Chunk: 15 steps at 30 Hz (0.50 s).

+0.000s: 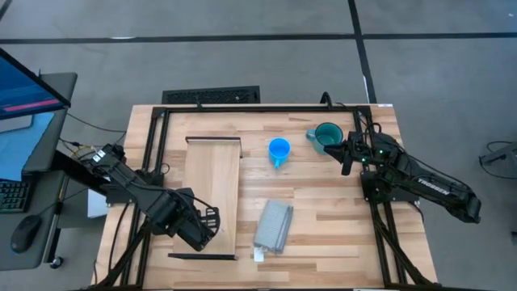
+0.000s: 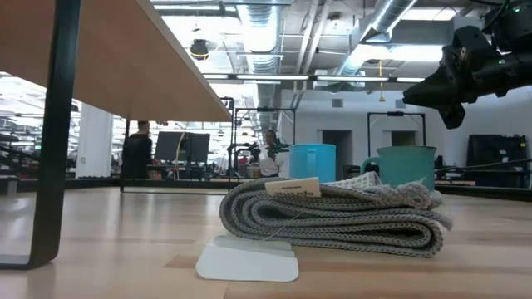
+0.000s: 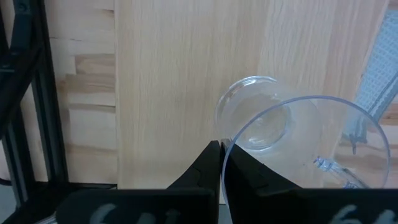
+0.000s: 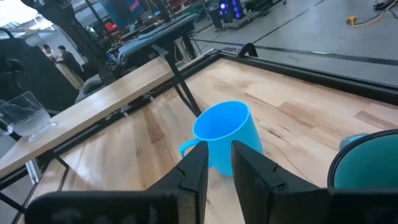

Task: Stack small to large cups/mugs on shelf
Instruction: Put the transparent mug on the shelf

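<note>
One of three started: left gripper (image 3: pixel 221 163), fingers pinching the clear cup (image 3: pixel 292 143) rim, over the shelf (image 1: pixel 213 174) near end. Right gripper (image 4: pixel 217 163), fingers slightly spread, empty; blue mug (image 1: pixel 279 149) and teal mug (image 1: pixel 327 135) wait by table's (image 1: pixel 339 234) far edge.

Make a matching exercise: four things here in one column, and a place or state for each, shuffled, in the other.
Things:
1. clear cup
2. blue mug
3. teal mug
4. cloth

Places or states:
A. folded, on the table beside the shelf
B. held at its rim by the left claw, over the shelf
C. just in front of the right claw
D. alone at mid-table, handle toward the cloth

Pairs: 1-B, 2-D, 3-C, 4-A
</note>
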### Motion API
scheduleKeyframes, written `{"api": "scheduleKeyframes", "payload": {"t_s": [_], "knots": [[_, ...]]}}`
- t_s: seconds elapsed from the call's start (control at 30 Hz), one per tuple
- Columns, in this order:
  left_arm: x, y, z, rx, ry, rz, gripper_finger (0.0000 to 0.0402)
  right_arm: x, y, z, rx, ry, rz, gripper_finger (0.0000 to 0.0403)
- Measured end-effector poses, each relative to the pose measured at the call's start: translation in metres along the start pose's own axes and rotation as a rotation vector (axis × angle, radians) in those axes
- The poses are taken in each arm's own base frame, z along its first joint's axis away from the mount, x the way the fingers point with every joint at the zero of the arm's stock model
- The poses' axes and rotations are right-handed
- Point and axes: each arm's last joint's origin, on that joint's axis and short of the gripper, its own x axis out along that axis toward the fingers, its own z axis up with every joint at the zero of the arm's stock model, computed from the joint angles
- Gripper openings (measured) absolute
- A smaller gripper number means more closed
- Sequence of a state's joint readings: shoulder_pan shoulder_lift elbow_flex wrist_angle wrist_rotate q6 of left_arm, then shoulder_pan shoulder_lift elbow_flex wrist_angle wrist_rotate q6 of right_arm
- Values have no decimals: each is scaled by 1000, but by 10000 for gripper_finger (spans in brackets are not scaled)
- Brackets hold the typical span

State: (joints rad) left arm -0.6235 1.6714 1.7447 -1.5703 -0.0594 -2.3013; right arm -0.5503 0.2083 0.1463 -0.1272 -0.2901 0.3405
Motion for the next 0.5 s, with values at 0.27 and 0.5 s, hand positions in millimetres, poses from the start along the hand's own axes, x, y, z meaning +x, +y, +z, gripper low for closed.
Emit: {"api": "scheduleKeyframes", "payload": {"t_s": [0.27, 0.5], "knots": [[0, 0, 0, 12, -5, -4, 11, 0, 0, 0, 0, 0, 0, 93], [0, -1, 1, 18, -6, -4, 37, 0, 0, 0, 0, 0, 0, 93]]}}
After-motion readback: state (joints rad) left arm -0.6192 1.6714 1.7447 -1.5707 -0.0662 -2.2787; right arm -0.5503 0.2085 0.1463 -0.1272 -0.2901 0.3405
